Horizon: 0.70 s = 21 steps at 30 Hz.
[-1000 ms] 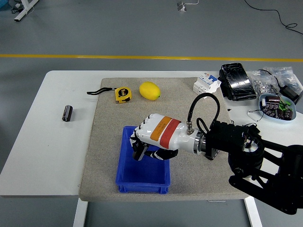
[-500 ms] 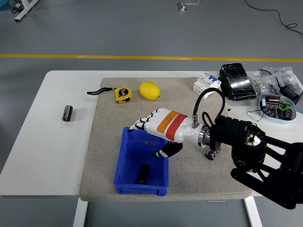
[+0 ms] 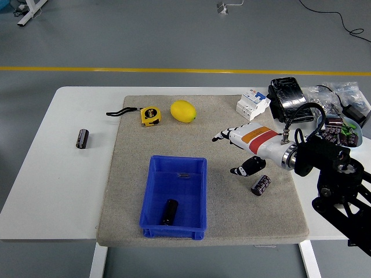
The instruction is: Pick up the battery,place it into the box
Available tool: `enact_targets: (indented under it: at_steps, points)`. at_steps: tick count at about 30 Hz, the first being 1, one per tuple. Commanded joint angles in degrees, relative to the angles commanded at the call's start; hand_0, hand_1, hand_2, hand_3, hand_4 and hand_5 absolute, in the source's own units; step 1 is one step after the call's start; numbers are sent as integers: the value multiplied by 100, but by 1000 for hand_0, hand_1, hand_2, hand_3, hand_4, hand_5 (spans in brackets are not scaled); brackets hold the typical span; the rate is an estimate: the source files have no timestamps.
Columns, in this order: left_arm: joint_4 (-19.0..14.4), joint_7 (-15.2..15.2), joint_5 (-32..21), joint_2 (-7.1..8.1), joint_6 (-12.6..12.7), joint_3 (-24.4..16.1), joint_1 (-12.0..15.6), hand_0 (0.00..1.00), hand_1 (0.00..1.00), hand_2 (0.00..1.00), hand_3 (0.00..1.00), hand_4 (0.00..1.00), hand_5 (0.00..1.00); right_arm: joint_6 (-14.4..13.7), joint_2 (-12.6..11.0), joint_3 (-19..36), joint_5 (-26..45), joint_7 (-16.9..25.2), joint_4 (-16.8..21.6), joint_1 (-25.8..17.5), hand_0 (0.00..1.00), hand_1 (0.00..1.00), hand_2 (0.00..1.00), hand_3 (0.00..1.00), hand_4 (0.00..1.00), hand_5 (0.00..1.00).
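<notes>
Table (image 3: 64, 191) first: white, smooth and hard, mostly covered by a coarse grey-beige mat (image 3: 232, 202) that carries the work. Near the mat's front edge sits the blue box (image 3: 173, 197), a rigid plastic tray with straight walls, and one dark battery (image 3: 169, 212) lies inside it toward the front. By my reading the placing step is done for that one. The right hand (image 3: 243, 152) hangs above the mat's right side, white shell with an orange band, fingers spread and holding nothing. Another battery (image 3: 261, 185) (short, dark, cylindrical) lies just below it on the mat; a third battery (image 3: 83, 138) rests near the table's left edge. Next would be lowering onto the close one and pinching across its round sides.
</notes>
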Motion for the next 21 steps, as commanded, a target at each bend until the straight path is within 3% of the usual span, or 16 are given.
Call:
enact_targets:
  at_steps: [1, 2, 7, 8, 21]
  points:
    - [-1, 2, 2, -2, -6, 2, -2, 606, 533, 574, 615, 618, 664, -40, 14, 48, 2, -49, -4, -101, 592, 646, 784, 810, 977, 272]
    - [-1, 4, 7, -5, -9, -1, -3, 606, 540, 579, 615, 617, 663, -77, 28, 89, 15, -78, -8, -192, 589, 630, 744, 798, 998, 373]
    - [0, 8, 30, -21, -12, -12, 0, 606, 540, 579, 615, 617, 663, -265, 118, 279, 50, -178, -134, -511, 589, 630, 744, 798, 998, 373]
    - [0, 8, 28, -22, -13, -10, 0, 608, 546, 583, 615, 617, 663, -295, 136, 319, 29, -199, -180, -546, 547, 553, 655, 789, 998, 406]
    - [-3, 7, 33, -25, -23, -6, 29, 612, 550, 584, 614, 617, 663, -475, 236, 827, -381, -431, -584, -1003, 472, 513, 604, 745, 998, 458]
